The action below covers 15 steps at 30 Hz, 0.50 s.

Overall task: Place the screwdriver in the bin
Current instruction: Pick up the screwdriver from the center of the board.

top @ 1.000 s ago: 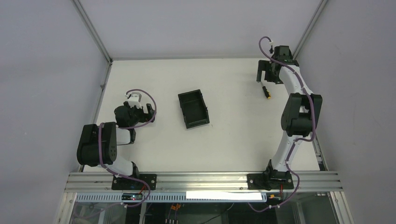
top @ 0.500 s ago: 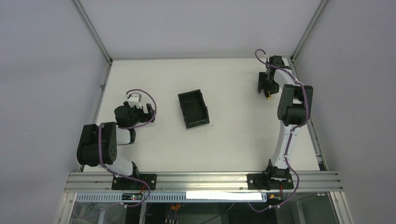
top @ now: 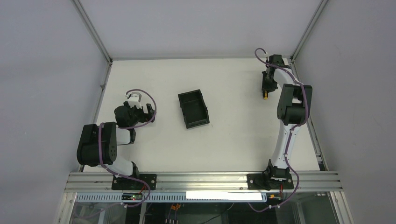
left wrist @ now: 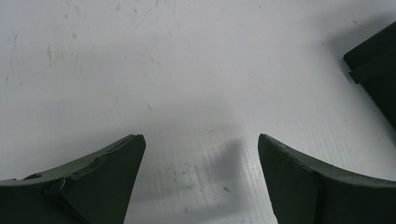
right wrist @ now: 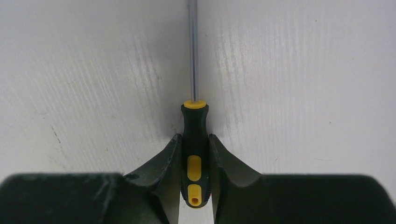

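The screwdriver (right wrist: pixel 194 119) has a black and yellow handle and a thin grey shaft that points away from the right wrist camera, along the white table. My right gripper (right wrist: pixel 194 136) is shut on the handle, one finger on each side. From above, the right gripper (top: pixel 266 87) is at the far right of the table, and the screwdriver's (top: pixel 265 97) yellow end shows just below it. The black bin (top: pixel 193 108) sits open-topped at the table's middle, far to the left of that grip. My left gripper (top: pixel 148 111) rests left of the bin, and in its wrist view the left gripper (left wrist: pixel 201 140) is open over bare table.
A corner of the bin (left wrist: pixel 373 70) shows at the right edge of the left wrist view. Metal frame posts and grey walls close in the table (top: pixel 233 135) at the back and sides. An aluminium rail (top: pixel 201 179) carries both arm bases at the near edge.
My right gripper came down over the screwdriver and its fingers closed on the handle. The right arm stayed near the far right corner. The left arm and bin have not moved.
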Each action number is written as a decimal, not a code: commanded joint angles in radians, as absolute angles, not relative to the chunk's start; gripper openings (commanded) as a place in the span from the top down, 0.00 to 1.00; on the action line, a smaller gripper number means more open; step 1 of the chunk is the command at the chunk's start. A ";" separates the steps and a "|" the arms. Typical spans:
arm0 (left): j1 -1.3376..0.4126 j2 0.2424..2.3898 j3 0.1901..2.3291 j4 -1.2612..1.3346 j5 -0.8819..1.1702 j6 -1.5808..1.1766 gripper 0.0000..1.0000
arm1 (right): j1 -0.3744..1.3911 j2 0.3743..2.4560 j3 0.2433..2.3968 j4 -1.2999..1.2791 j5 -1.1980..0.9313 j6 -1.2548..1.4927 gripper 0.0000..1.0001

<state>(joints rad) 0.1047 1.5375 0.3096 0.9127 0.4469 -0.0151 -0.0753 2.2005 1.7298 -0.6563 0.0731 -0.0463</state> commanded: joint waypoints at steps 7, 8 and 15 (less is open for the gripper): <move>0.106 1.523 0.328 0.946 0.451 -0.009 0.01 | -0.078 2.087 1.795 -0.709 0.110 -0.058 1.00; 0.106 1.523 0.327 0.946 0.451 -0.009 0.01 | -0.077 2.074 1.800 -0.718 0.113 -0.057 1.00; 0.106 1.523 0.327 0.946 0.451 -0.009 0.01 | -0.077 1.970 1.868 -0.795 0.123 -0.052 1.00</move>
<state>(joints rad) 0.1047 1.5375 0.3096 0.9127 0.4465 -0.0151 -0.0753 2.1178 1.7683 -0.7540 0.0959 -0.0475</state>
